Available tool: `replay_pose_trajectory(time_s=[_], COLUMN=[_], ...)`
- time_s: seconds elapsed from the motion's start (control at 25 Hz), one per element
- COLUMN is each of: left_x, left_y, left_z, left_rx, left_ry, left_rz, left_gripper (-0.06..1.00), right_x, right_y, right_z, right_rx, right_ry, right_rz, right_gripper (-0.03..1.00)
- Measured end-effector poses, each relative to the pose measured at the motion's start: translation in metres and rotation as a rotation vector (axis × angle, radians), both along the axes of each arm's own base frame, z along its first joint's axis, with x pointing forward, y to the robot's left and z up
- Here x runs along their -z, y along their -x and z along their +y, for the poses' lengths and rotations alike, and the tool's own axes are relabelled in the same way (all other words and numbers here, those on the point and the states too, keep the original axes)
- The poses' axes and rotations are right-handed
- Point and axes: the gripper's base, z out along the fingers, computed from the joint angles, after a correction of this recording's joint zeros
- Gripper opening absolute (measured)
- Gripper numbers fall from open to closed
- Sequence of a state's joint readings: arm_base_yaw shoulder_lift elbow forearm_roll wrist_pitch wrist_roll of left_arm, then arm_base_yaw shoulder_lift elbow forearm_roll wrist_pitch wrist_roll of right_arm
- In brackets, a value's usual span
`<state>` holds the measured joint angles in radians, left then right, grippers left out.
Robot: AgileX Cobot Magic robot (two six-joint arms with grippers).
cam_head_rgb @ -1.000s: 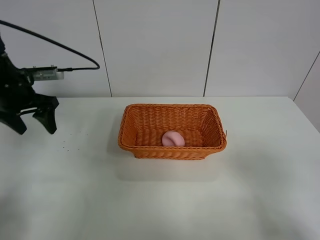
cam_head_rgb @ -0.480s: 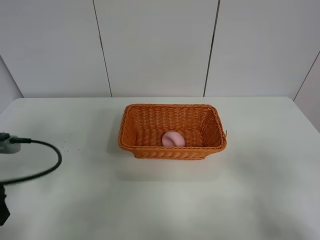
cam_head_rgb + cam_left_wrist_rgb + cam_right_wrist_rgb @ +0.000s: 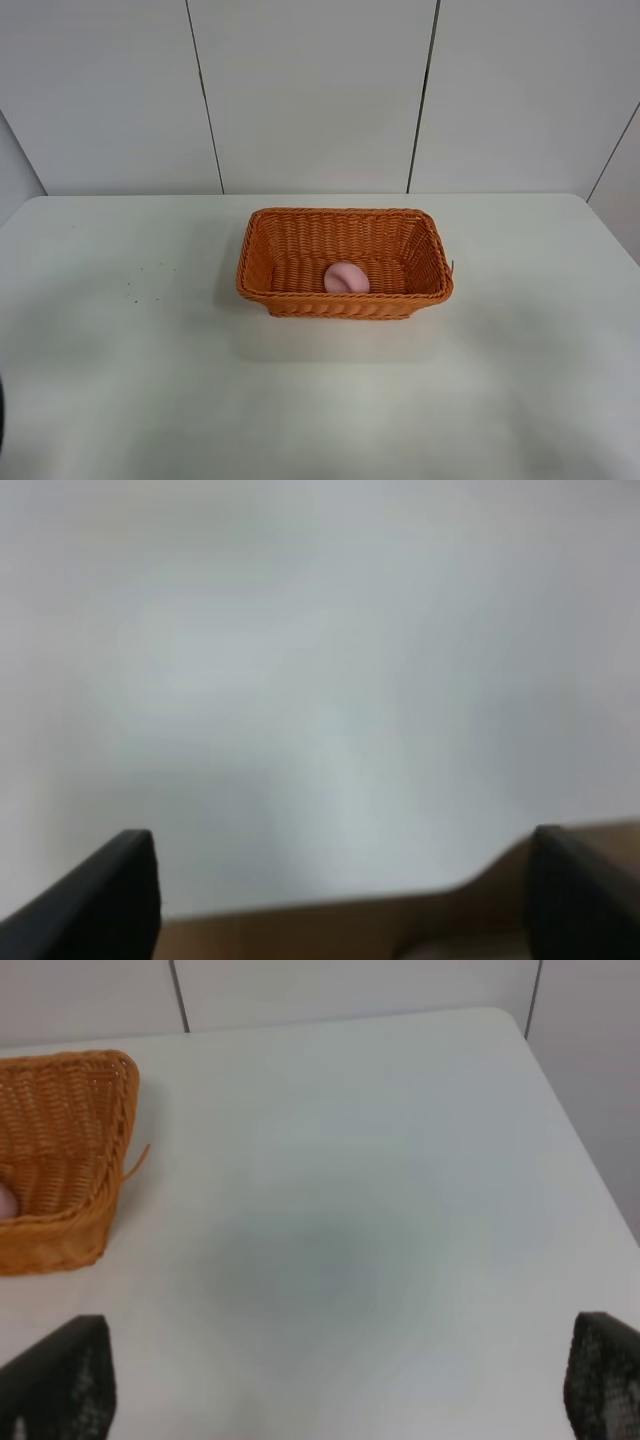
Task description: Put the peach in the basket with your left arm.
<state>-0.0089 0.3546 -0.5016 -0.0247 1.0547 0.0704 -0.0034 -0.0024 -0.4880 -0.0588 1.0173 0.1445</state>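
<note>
The pale pink peach (image 3: 346, 277) lies inside the orange wicker basket (image 3: 270, 300), near its front wall, in the middle of the white table (image 3: 150, 380). No arm shows in the exterior high view. In the left wrist view the left gripper (image 3: 340, 905) is open and empty, its two black fingertips (image 3: 120, 880) wide apart over a blurred white surface. In the right wrist view the right gripper (image 3: 335, 1390) is open and empty over the table, with the basket's end (image 3: 60, 1160) and a sliver of the peach (image 3: 6, 1200) beside it.
A white panelled wall (image 3: 320, 90) stands behind the table. The table's right edge (image 3: 590, 1160) shows in the right wrist view. A few dark specks (image 3: 135, 285) lie on the table left of the basket.
The left arm has drawn back from the upper left of the table, down the left edge and out of the exterior view. The peach and basket have not moved.
</note>
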Motion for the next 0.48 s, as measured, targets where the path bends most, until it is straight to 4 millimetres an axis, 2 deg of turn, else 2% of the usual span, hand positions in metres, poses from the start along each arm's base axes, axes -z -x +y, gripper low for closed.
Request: replay_pose_trajectory(time_s=[0.32, 0.48], left_x=[-0.003, -0.003], left_y=[0.042, 0.051], left_z=[-0.003, -0.003], left_rx=[0.013, 0.014], left_ry=[0.036, 0.038], left_rz=[-0.291, -0.348], left_gripper=[0.84, 0.84], right_x=[0.000, 0.000], right_y=[0.000, 0.000], right_z=[0.000, 0.000], right_rx=[0.000, 0.000], right_ry=[0.000, 0.000], right_rz=[0.000, 0.000], right_gripper=[0.69, 0.69])
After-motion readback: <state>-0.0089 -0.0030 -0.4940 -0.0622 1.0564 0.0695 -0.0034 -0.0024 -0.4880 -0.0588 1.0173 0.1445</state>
